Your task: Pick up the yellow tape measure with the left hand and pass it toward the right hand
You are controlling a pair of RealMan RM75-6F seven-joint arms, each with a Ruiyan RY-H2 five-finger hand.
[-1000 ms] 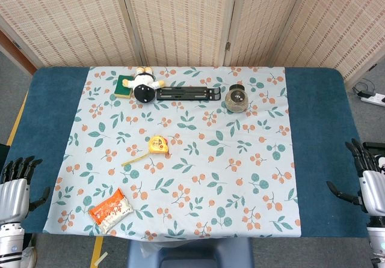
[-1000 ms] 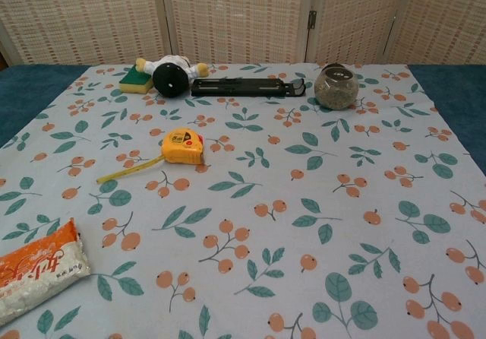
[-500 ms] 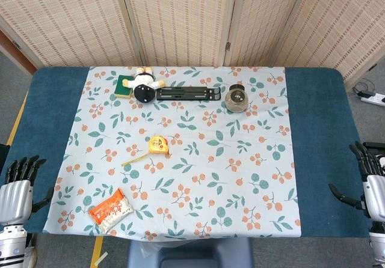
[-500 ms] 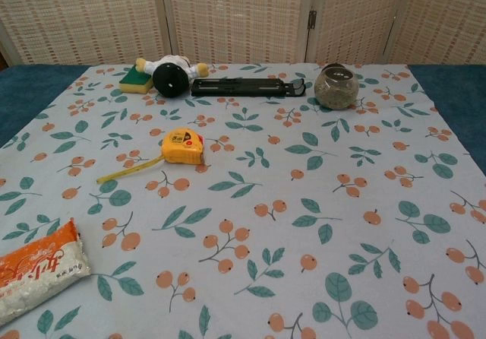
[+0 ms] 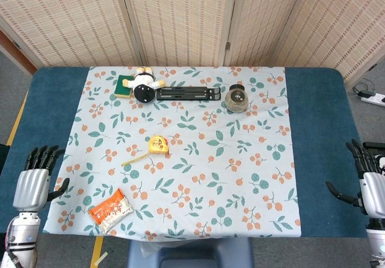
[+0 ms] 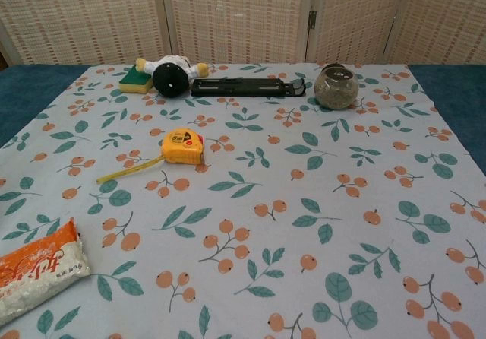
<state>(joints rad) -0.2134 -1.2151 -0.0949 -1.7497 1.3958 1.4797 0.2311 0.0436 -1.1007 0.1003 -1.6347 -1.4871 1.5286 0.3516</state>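
Note:
The yellow tape measure (image 5: 158,145) lies on the floral cloth left of centre, a short strip of tape pulled out toward the lower left; the chest view shows the tape measure (image 6: 182,145) too. My left hand (image 5: 35,179) hovers at the table's near left edge, fingers spread and pointing up, holding nothing, well to the left of and below the tape measure. My right hand (image 5: 368,181) stays at the near right edge, fingers apart, empty. Neither hand appears in the chest view.
An orange-and-white snack packet (image 5: 111,209) lies near the front left. Along the far side sit a green sponge (image 5: 124,84), a plush toy (image 5: 144,85), a black folding stand (image 5: 189,93) and a glass jar (image 5: 236,98). Blue table covering (image 5: 316,142) flanks the cloth.
My left hand has risen and moved inward to the right, toward the cloth's edge. My right hand has barely shifted. Nothing on the table has moved.

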